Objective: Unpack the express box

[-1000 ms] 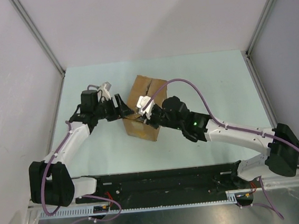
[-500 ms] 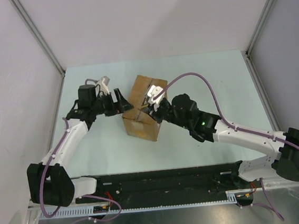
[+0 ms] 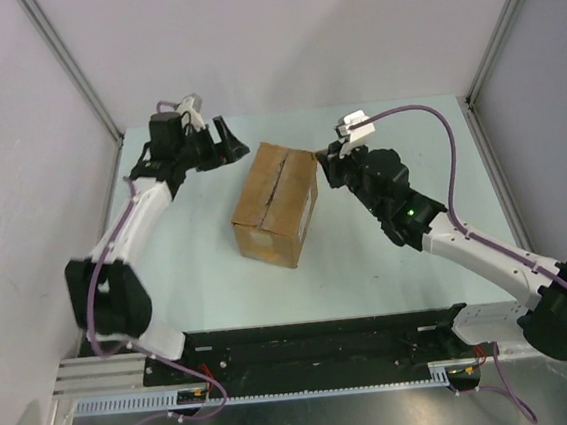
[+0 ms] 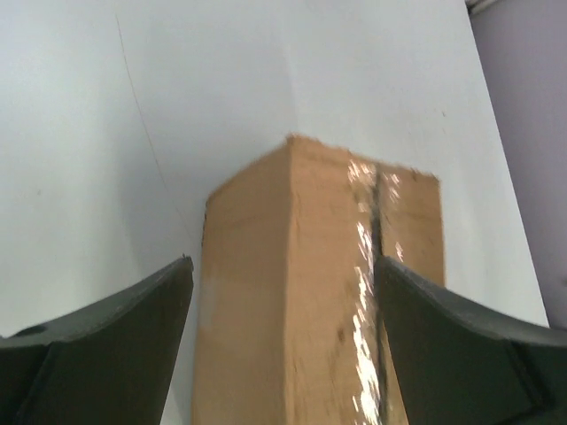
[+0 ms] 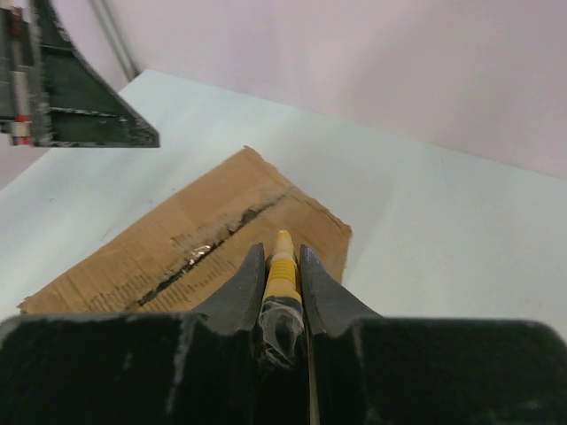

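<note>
express box [image 3: 275, 201] likely light, stiff; grab flap edge at seam. left end effector [image 3: 223, 141] open, right end effector [image 3: 330, 165] gripping utility knife [image 5: 283, 280].

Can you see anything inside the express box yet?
No. The express box is closed along its centre seam, so whatever is inside is covered. Nothing rests on top of it.
</note>
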Controlling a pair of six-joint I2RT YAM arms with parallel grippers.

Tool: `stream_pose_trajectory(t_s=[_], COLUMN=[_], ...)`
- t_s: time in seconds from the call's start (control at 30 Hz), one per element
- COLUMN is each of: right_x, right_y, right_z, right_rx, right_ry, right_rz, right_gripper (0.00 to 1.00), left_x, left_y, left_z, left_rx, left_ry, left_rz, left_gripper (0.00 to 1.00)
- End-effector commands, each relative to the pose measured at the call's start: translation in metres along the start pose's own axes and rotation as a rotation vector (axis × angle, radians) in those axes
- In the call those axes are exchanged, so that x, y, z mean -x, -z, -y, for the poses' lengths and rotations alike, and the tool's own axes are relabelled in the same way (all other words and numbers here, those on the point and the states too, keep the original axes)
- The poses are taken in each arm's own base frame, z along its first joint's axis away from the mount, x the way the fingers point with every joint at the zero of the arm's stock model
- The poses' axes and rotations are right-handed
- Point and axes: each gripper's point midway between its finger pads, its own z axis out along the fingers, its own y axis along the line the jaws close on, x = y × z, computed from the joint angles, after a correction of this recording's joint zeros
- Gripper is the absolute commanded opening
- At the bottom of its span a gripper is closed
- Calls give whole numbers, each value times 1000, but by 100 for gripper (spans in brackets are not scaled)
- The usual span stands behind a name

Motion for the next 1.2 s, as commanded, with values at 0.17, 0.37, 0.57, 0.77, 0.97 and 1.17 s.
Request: stream_pose_trajectory(t_s=[0.17, 0.37, 0.57, 0.77, 0.97, 1.17], right_x=[-25, -54, -71, -78, -82, -101], right_y=[14, 16, 12, -1, -9, -26], right_z=[77, 100, 117, 125, 140, 138], right_rx=[-273, -316, -365, -367, -427, -280], right_ry=[-149, -178, -201, -239, -249, -241], right_rz=[-90, -147, -179, -171, -145, -201], right_gripper=[0, 0, 0, 0, 0, 0], left_x=[-7, -27, -57, -68, -77, -35], left_y=[-97, -112, -101, -75, -61, -66], left_z=[15, 70, 98, 114, 123, 105], left_rx=[-142, -484, -747, -903, -934, -572], left_ry=[27, -104, -148, -155, -173, -257], left_rz=[-141, -244, -351, -399, -410, -211], left_gripper=[86, 83, 80, 79, 79, 81])
